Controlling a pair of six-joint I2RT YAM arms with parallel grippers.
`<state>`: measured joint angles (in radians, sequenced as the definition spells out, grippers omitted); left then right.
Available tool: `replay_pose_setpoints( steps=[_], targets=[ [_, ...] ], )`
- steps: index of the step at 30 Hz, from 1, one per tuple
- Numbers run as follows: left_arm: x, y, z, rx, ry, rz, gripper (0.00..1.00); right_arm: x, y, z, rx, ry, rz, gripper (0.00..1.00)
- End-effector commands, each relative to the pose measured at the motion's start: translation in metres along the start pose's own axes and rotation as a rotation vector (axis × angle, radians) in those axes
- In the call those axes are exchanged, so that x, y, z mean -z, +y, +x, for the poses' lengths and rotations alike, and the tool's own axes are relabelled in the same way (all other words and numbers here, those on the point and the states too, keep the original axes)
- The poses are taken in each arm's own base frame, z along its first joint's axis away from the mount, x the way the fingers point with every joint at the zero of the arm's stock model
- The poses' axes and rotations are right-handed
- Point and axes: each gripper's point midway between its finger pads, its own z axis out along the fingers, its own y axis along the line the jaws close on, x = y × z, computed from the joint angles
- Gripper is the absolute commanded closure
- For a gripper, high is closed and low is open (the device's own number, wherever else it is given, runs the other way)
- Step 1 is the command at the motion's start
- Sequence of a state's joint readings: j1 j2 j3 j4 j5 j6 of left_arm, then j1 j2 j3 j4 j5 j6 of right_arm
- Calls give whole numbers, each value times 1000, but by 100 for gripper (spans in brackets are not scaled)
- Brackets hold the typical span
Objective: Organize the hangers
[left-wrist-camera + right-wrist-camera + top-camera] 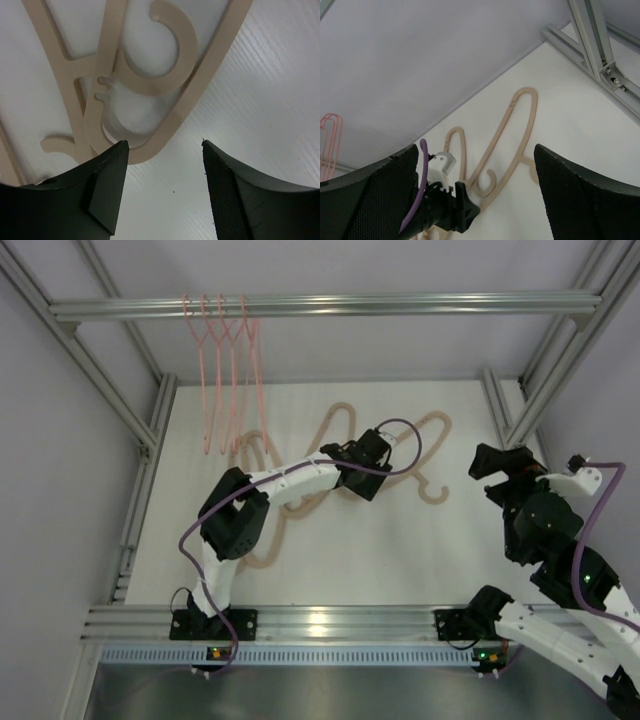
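Observation:
Several thin pink hangers (225, 370) hang by their hooks from the top rail (400, 304); their edge shows at the left (329, 135). Beige hangers (340, 435) lie overlapping on the white table, one at the right (432, 465) and one near the left arm's elbow (262, 545). My left gripper (355, 478) hovers low over this pile, open and holding nothing (164, 145). A beige hanger's curved shoulder (192, 97) and a hook (175, 55) lie just past its fingertips. My right gripper (495, 465) is raised at the table's right side, open wide and empty (476, 150). It looks towards the beige hangers (520, 145).
Aluminium frame posts stand at the back corners (520, 400) and along the left side (140, 480). A frame corner bracket (612, 75) is close to the right gripper. The left arm's wrist and purple cable (422, 200) cross the right wrist view.

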<state>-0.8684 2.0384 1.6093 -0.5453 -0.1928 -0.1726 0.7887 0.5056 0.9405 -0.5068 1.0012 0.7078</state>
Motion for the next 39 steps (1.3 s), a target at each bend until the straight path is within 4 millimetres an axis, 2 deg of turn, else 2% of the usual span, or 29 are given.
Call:
replay_pose_setpoints(
  steps=[1, 8, 19, 24, 28, 31, 32, 35, 38, 39],
  targets=[
    [-2, -7, 7, -27, 19, 52, 35, -3, -2, 4, 4, 2, 19, 6],
    [-12, -9, 16, -32, 54, 90, 35, -3, -4, 5, 5, 0, 23, 5],
    [-34, 6, 21, -32, 84, 59, 35, -2, -6, 5, 12, 0, 21, 4],
    [-39, 1, 25, -49, 100, 94, 37, -1, -7, 4, 6, -3, 18, 4],
    [-39, -3, 31, -61, 114, 126, 48, 0, -7, 3, 0, -3, 15, 4],
    [-36, -6, 38, -73, 127, 142, 64, 0, -8, 5, 4, 0, 13, 4],
    [-35, -6, 40, -75, 131, 146, 70, 0, -8, 5, 1, 1, 12, 4],
    [-25, -11, 42, -83, 125, 157, 99, 2, -10, 5, -4, -2, 9, 3],
    [-12, -25, 43, -61, 122, 217, 100, 2, -11, 3, -4, -5, 8, 4],
    [0, -33, 37, -53, 102, 258, 100, 3, -11, 2, -5, -7, 7, 4]
  ],
)
